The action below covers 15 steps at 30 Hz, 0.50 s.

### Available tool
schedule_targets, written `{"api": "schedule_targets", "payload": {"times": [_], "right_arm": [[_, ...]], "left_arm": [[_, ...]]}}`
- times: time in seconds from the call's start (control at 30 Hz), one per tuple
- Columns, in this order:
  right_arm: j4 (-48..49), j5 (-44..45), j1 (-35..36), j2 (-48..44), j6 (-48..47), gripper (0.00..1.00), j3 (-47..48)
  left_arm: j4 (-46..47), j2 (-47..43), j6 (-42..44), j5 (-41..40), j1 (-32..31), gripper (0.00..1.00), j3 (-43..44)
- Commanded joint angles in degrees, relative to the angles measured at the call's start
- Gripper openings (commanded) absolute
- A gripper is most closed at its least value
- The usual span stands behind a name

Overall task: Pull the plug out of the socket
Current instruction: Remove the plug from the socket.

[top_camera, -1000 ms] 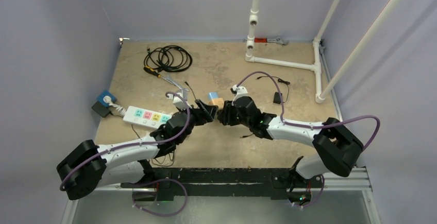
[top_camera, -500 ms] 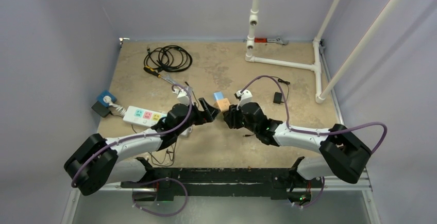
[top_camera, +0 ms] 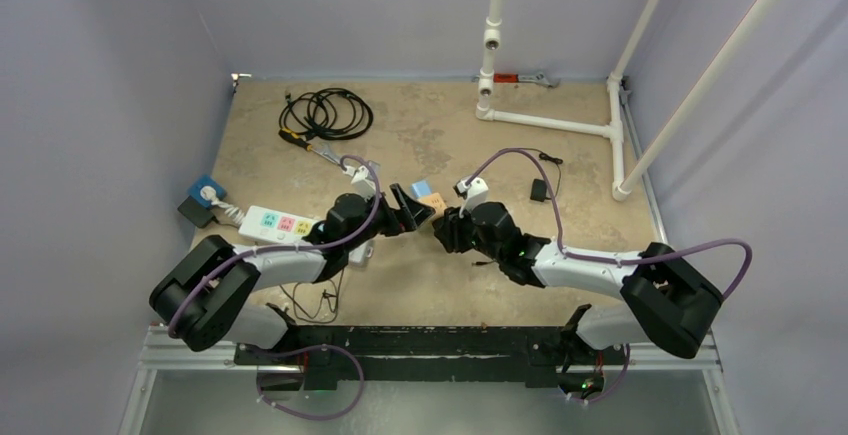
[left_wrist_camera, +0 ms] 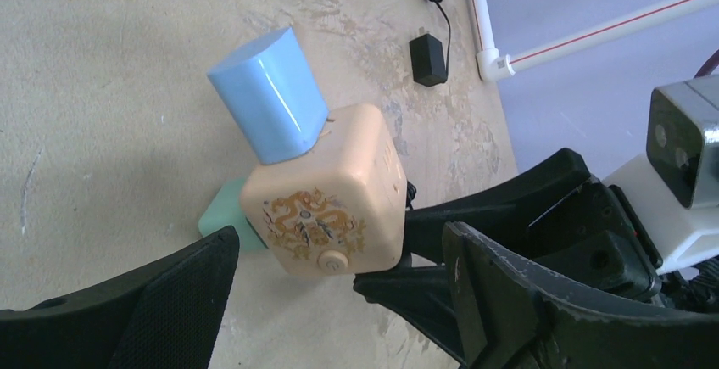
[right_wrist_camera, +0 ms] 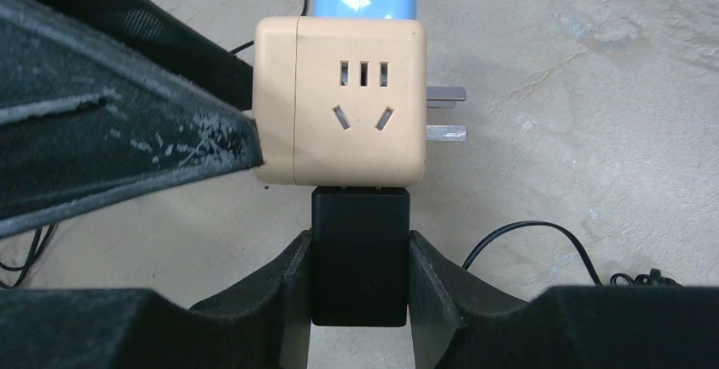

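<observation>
The right gripper (right_wrist_camera: 359,254) is clamping the black plug (right_wrist_camera: 360,216), which is still sitting in the beige socket cube (right_wrist_camera: 339,106) mid-table. Beyond, the left gripper (left_wrist_camera: 339,237), jaws apart, has been closing in around the cube this past second, probably to brace it for the pull.
</observation>
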Motion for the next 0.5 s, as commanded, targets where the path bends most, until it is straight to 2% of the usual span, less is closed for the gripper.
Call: {"api": "schedule_targets", "payload": {"times": [0.0, 0.3, 0.47], "right_arm": [[6.09, -1.25, 0.08, -2.64, -1.65, 0.00, 0.14], [6.50, -2.58, 0.12, -2.44, -2.00, 0.00, 0.23], [6.45, -2.93, 0.09, -2.03, -2.19, 0.00, 0.45]], "left_arm": [[5.43, 1.76, -0.76, 1.82, 1.26, 0.87, 1.93], [4.80, 5.45, -0.81, 2.24, 1.43, 0.86, 3.60], [6.97, 7.21, -1.30, 3.43, 1.46, 0.72, 3.99]]}}
